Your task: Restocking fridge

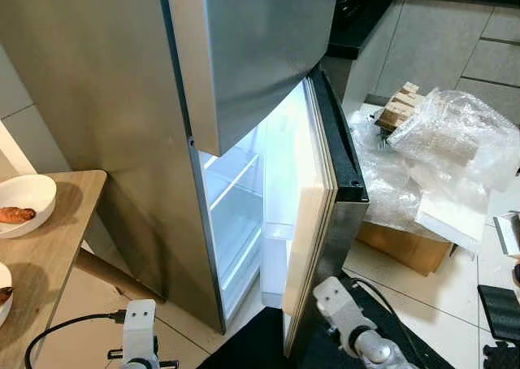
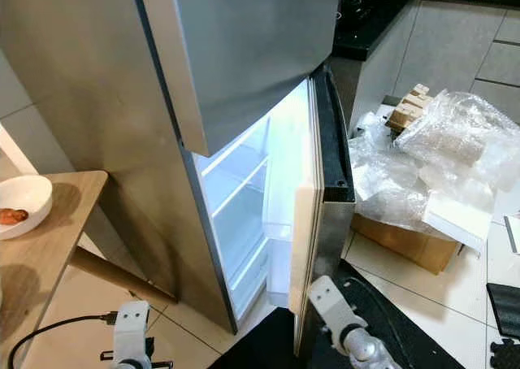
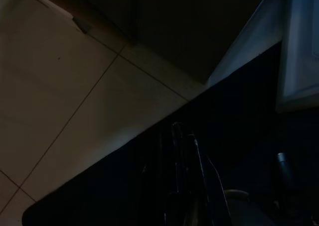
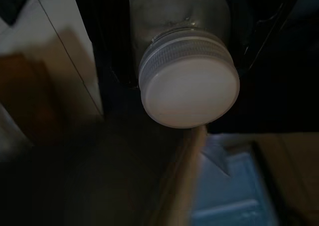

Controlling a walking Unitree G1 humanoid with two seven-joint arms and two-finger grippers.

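While the fridge [image 1: 244, 76] stands with its lower door [image 1: 313, 223] only partly open, the gap to the lit shelves [image 1: 236, 198] looks narrow. The right pincer [image 4: 184, 61] is closed around a clear bottle [image 4: 174, 12] with a white cap [image 4: 189, 86], low beside the door edge. The bottle's long axis runs across the fingers, cap toward the wrist camera. I judge it could knock the door on entering. Whether the left pincer [image 3: 184, 156], hanging over the floor, is open I cannot tell.

Tiled floor [image 1: 382, 271], wooden table [image 1: 45, 255], possibly grey cabinets [image 1: 455, 44].
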